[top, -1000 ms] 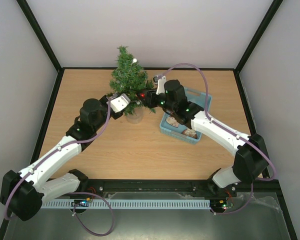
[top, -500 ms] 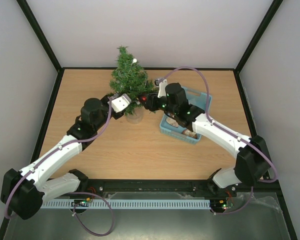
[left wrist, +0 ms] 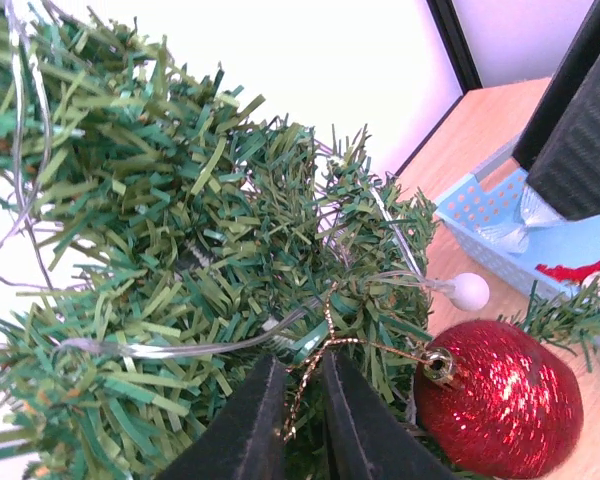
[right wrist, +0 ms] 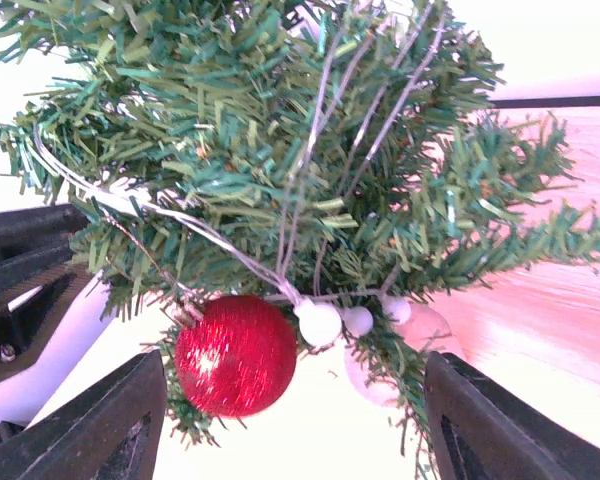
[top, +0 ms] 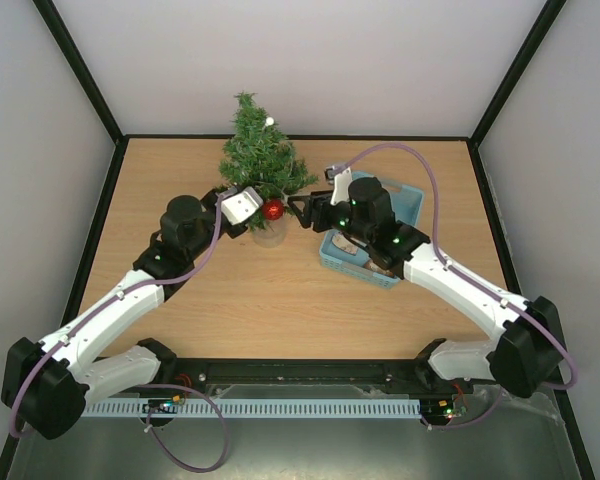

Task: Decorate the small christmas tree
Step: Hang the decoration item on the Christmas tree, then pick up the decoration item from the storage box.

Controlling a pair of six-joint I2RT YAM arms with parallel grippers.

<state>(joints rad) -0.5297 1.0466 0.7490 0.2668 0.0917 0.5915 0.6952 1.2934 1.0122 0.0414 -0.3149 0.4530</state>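
Observation:
The small christmas tree [top: 257, 160] stands at the back middle of the table on a clear cup base [top: 269, 236]. A red glitter bauble [top: 273, 209] hangs by a gold thread from a low branch on its right side. My left gripper [top: 250, 213] is shut on a low tree branch [left wrist: 280, 330] beside the bauble [left wrist: 500, 400], and the gold thread [left wrist: 315, 375] lies between its fingers. My right gripper [top: 302, 211] is open and empty just right of the bauble [right wrist: 235, 355], facing the tree [right wrist: 280, 150].
A light blue plastic basket [top: 397, 190] with ornaments stands right of the tree, under my right arm; its corner shows in the left wrist view [left wrist: 490, 215]. A wire string with white beads [right wrist: 318, 323] runs through the branches. Black frame posts edge the table.
My right gripper has let go of the red bauble and drawn back to the right. The bauble now hangs on the tree. My left arm has not moved.

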